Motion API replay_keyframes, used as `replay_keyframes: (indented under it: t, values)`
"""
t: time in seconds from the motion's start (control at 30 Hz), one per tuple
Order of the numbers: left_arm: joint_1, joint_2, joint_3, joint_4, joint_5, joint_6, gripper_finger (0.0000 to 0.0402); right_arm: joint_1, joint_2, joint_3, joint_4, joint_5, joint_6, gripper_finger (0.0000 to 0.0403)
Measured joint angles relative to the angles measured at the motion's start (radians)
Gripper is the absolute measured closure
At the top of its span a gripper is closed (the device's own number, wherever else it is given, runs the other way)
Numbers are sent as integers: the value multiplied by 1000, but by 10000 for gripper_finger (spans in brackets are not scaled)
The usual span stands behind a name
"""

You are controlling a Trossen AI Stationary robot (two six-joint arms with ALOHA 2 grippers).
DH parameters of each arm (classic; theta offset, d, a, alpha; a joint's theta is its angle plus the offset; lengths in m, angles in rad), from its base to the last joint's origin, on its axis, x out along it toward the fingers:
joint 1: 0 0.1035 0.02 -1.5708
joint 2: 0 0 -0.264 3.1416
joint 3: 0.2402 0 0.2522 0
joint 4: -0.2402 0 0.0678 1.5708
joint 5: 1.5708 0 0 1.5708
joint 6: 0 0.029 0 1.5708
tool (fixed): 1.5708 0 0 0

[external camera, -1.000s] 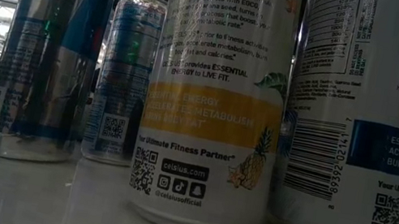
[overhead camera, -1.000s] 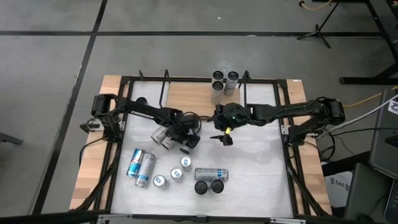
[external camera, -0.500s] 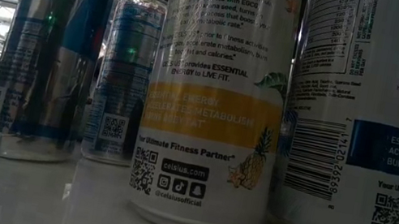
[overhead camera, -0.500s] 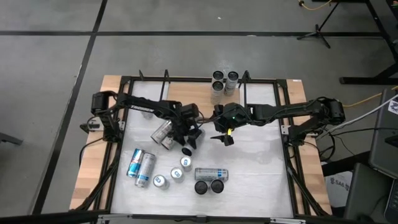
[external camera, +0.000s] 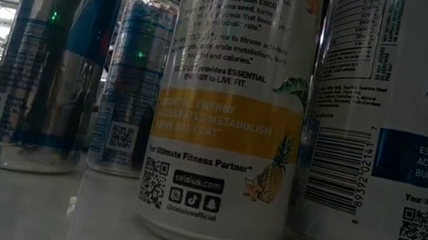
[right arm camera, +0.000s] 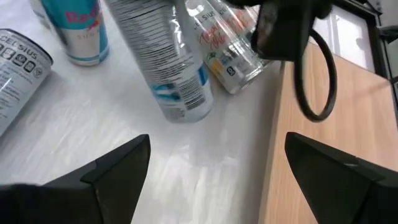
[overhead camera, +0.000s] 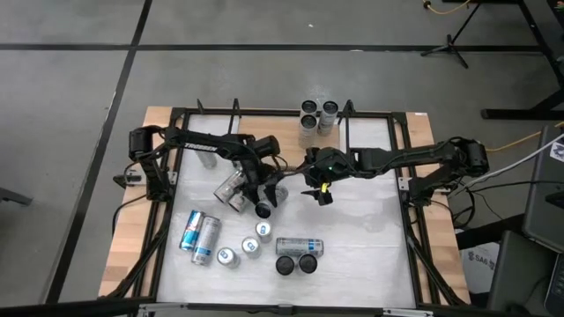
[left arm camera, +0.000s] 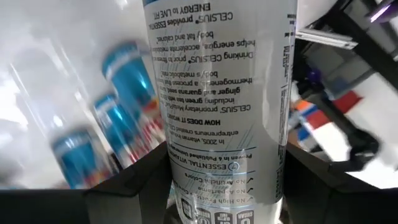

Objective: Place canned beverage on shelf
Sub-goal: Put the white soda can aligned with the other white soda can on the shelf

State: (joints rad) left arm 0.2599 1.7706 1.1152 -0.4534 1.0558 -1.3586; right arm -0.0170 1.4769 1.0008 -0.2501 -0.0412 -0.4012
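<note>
A silver canned beverage [overhead camera: 231, 187] with small printed text is tilted above the table's middle left, and my left gripper [overhead camera: 254, 195] is shut on it. In the left wrist view the can [left arm camera: 217, 81] fills the picture between the two dark fingers. The shelf [overhead camera: 264, 132], a wooden board in a black rod frame, lies at the far edge, with three cans [overhead camera: 315, 114] standing at its right end. My right gripper [overhead camera: 319, 192] hangs open just right of the held can, which its wrist view shows as [right arm camera: 168, 56], with nothing between its fingers [right arm camera: 112, 168]. My left gripper pinches the can's round side wall [left arm camera: 186, 171] between its two fingers, one on each side. The fingers lie across the can. The can is tilted in the hold; its lower end [right arm camera: 186, 106] is clear of the table.
Several more cans stand and lie near the front: a blue one and a silver one lying [overhead camera: 199, 233], small upright ones [overhead camera: 251, 246], a lying silver one [overhead camera: 300, 245]. The low view shows them close up [external camera: 230, 105]. Black rod frames [overhead camera: 405, 176] run along the table's sides.
My left arm has raised its wrist and rolled it, keeping its hold. The silver can has turned about with it and has been lifted.
</note>
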Motion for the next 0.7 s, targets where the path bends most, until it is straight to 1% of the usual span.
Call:
replay_keyframes:
  t: [0.07,0.3,0.37,0.43,0.53,0.7]
  values:
    - [11,0,0,-1,22,-62,174,14,0,0,0,7,-1,40]
    - [25,0,0,-3,37,-307,174,53,0,0,0,26,-28,40]
    - [21,2,0,-2,61,-356,173,59,0,0,0,42,-29,40]
    - [12,2,0,-2,82,-395,173,60,0,0,0,43,-30,40]
    - [-3,3,0,-2,86,-447,173,59,0,0,2,49,-29,40]
    - [-16,10,1,-1,94,-473,173,59,0,0,21,51,-30,40]
